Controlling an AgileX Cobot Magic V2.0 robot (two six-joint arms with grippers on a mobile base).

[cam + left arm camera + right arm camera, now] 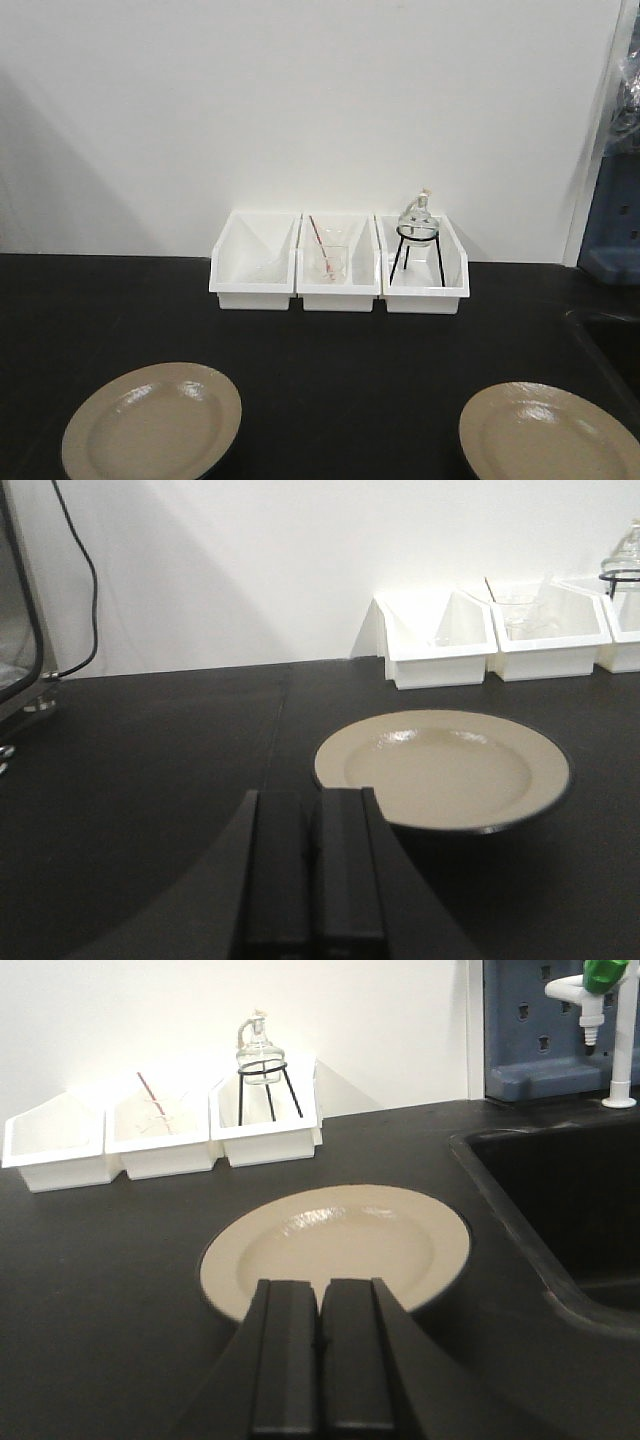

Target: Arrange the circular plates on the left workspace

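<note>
Two round beige plates lie flat on the black bench top (330, 370). One plate (152, 422) sits at the front left, also seen in the left wrist view (445, 768). The other plate (548, 432) sits at the front right, next to the sink, and fills the middle of the right wrist view (337, 1245). My left gripper (313, 798) is shut and empty, just short of the left plate's near-left rim. My right gripper (321, 1286) is shut and empty, its tips over the near rim of the right plate. Neither gripper shows in the front view.
Three white bins (340, 262) stand in a row at the back wall; the right one holds a glass flask on a black tripod (418, 232), the middle one a beaker with a rod. A sunken sink (570, 1200) lies right, with a tap (605, 1020) behind. A cable (80, 580) hangs at left.
</note>
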